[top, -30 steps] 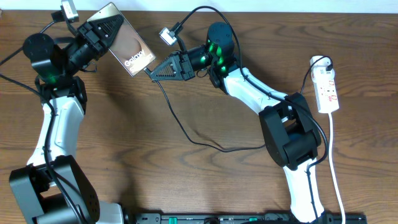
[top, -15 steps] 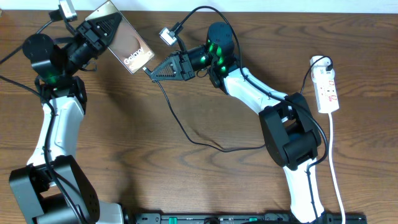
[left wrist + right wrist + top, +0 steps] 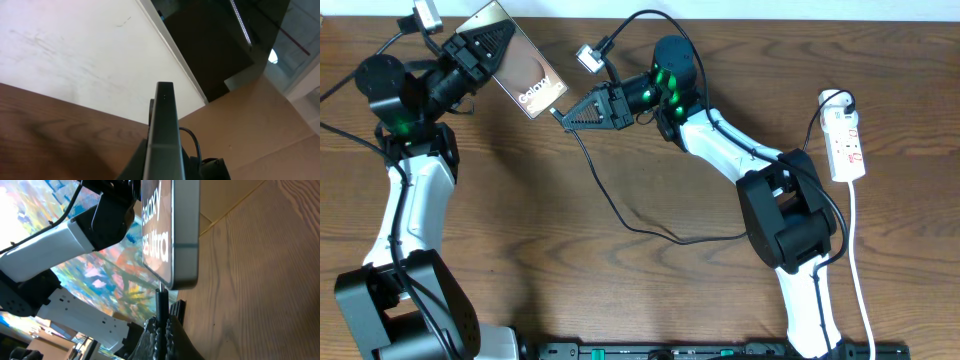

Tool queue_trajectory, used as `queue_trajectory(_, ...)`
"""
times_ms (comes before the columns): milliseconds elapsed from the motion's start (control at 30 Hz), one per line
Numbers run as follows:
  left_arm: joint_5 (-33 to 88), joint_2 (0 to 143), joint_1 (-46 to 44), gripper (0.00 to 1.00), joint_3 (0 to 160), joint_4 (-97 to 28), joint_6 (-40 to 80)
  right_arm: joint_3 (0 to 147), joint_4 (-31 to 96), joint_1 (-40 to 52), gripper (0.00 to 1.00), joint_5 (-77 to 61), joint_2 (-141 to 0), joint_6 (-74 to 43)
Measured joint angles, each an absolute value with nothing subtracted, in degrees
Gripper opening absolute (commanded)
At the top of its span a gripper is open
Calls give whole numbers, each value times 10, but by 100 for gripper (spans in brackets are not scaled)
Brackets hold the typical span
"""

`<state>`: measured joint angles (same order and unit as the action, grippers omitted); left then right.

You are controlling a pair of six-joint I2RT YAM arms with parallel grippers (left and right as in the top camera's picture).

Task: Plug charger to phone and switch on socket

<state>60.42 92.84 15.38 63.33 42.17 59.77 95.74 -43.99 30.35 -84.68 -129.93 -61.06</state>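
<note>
My left gripper (image 3: 480, 50) is shut on the gold-bronze phone (image 3: 525, 75) and holds it tilted above the table's far left; the phone shows edge-on in the left wrist view (image 3: 163, 130). My right gripper (image 3: 567, 116) is shut on the charger (image 3: 620, 215) plug, whose tip (image 3: 160, 294) is just short of the phone's bottom edge (image 3: 184, 255). The thin black cable trails over the table toward the right arm. The white socket (image 3: 846, 145) lies at the far right, apart from both grippers.
The socket's white cord (image 3: 860, 280) runs down the right side to the front edge. The table's back edge and a white wall (image 3: 75, 60) lie just behind the phone. The right arm's base (image 3: 790, 225) stands at the front edge, right of centre.
The phone has shifted slightly up and left with my left gripper. The right gripper with the plug has stayed near the phone's bottom edge.
</note>
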Motion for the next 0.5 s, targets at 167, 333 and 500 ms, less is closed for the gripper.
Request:
queue_trajectory(167,614,928,154,7,633,422,598,957,-440,303,1,-846,-1299,-611)
queue_trajectory(333,614,928,154,7,633,422,597,957,-440,303,1,-846,-1299,-611)
queue_trajectory(500,614,928,154,7,633,422,598,957,-441,303,1,-846,-1299,-611)
